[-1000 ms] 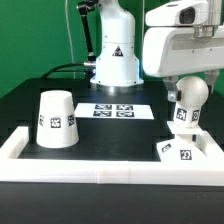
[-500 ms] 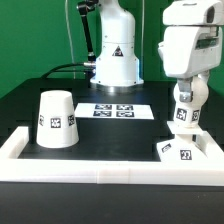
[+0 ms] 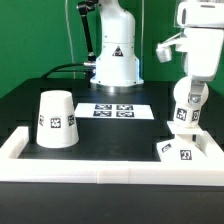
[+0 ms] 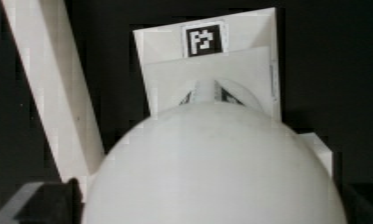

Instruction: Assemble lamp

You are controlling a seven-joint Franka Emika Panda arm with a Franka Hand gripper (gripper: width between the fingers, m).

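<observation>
The round bulb stands upright on its tagged neck over the flat square base, at the exterior view's right. My gripper comes down from above and is open around the bulb's round head. In the wrist view the bulb fills the near part of the picture, with dark fingers at its sides, and the base with its tag lies beyond. I cannot tell whether the neck is seated in the base. The cup-shaped shade stands mouth down at the exterior view's left.
A low white wall runs along the front and both sides of the work area; it also shows in the wrist view. The marker board lies in the middle. The arm's white pedestal stands behind it.
My hand has turned in place over the bulb. The bulb, base and shade have stayed in place.
</observation>
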